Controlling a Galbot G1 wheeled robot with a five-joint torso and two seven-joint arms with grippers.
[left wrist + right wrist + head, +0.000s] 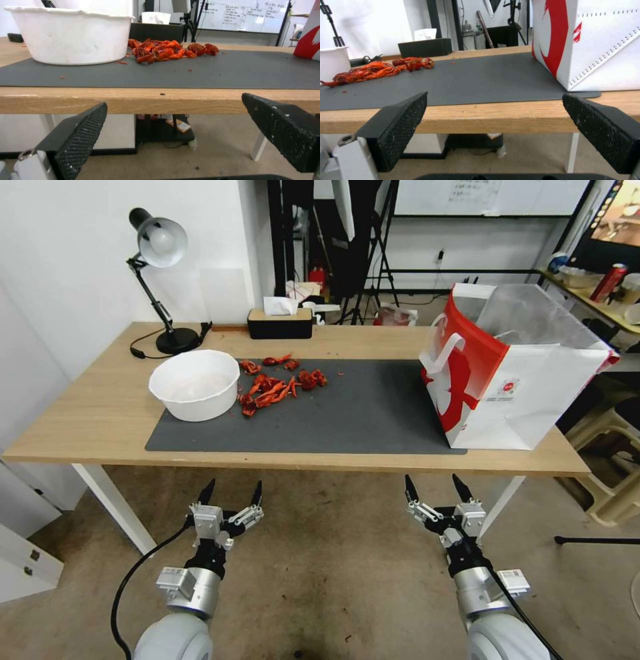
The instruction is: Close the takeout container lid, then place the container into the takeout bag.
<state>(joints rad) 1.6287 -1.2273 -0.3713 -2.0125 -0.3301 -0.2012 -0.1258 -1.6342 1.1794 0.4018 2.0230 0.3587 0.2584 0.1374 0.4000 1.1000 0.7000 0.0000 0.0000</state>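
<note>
Seen at lower left of the head view: left gripper (233,487), parked over the floor, short of the front edge of the table (87,413). Released, fingers spread wide, grasping nothing. Same in the left wrist view, with the left gripper (173,102) level with the table edge and both black pads apart at the lower corners.

At lower right of the head view: right gripper (432,481), likewise over the floor and short of the table. Released too, fingers wide apart, nothing between them. Confirmed in the right wrist view, right gripper (495,96) facing the table edge.

At right of the head view: bag (520,393), upright on the table, mouth open, clear liner sticking out at the top, red panel and white handles facing frame left. Resting partly on the right end of the dark mat (360,413). Well apart from both grippers. Caught again at upper right of the right wrist view, bag (603,50), and as a red-and-white sliver at the right edge of the left wrist view, bag (310,42).

Left of centre on the mat: white bowl (195,383), with a heap of red crayfish shells (277,383) just beside it, toward frame right. At upper left of the table: black lamp (160,243). At the far edge, centre: tissue box (280,322).
</note>
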